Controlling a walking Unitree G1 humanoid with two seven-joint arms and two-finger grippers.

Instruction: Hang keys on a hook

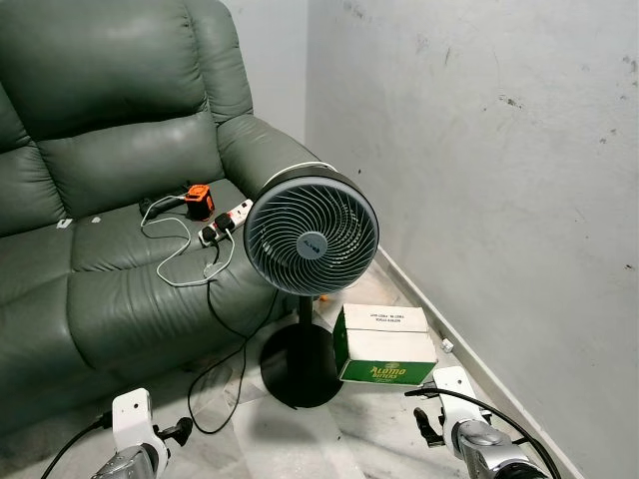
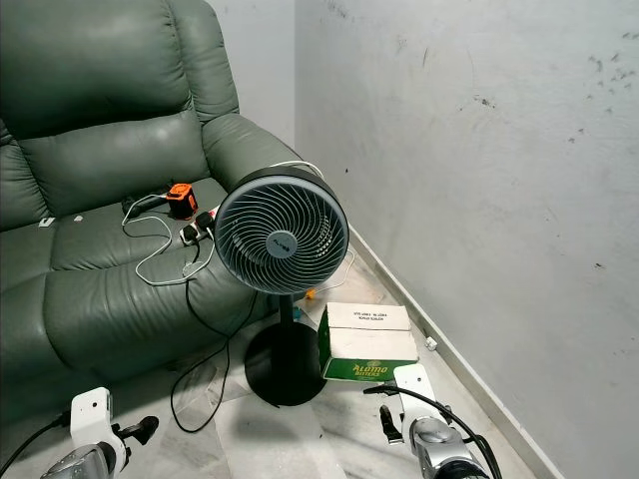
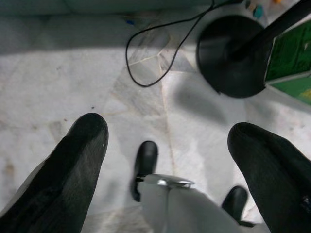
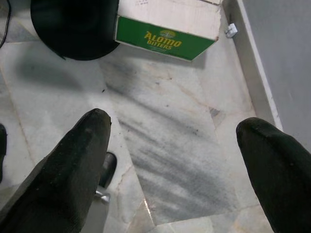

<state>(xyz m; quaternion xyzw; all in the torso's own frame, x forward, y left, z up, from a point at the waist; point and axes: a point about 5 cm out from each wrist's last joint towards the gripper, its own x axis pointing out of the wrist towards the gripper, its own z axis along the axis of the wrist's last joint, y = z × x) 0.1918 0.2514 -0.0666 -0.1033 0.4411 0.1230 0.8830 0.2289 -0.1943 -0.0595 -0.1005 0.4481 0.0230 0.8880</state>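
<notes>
Keys: I cannot tell where they are from what lies before me, and the same goes for a hook. My left gripper (image 3: 167, 131) hangs high over the pale marble floor (image 4: 160, 145), its two black fingers (image 3: 80, 160) spread wide apart with nothing between them. My right gripper (image 4: 172, 121) is likewise spread wide and carries nothing, high over the floor near the grey wall (image 1: 499, 150) on my right. Ahead of me stands a black pedestal fan (image 1: 312, 237), its round grille facing me and its round base (image 1: 300, 364) flat on the floor. Just beside the base, on its right, sits a cardboard box (image 1: 384, 344) with a white top and a green side printed "Alomo Bitters". A small white object (image 4: 231, 30) lies by the skirting near the box. Behind the fan, to my left, is a dark green leather sofa (image 1: 100, 200). On its seat lie a white power strip (image 1: 225, 222), a small orange and black item (image 1: 200, 203) and a loose white cable (image 1: 175, 249). A black cord (image 1: 225, 369) drops from the seat and loops on the floor between the sofa and the fan's base.
</notes>
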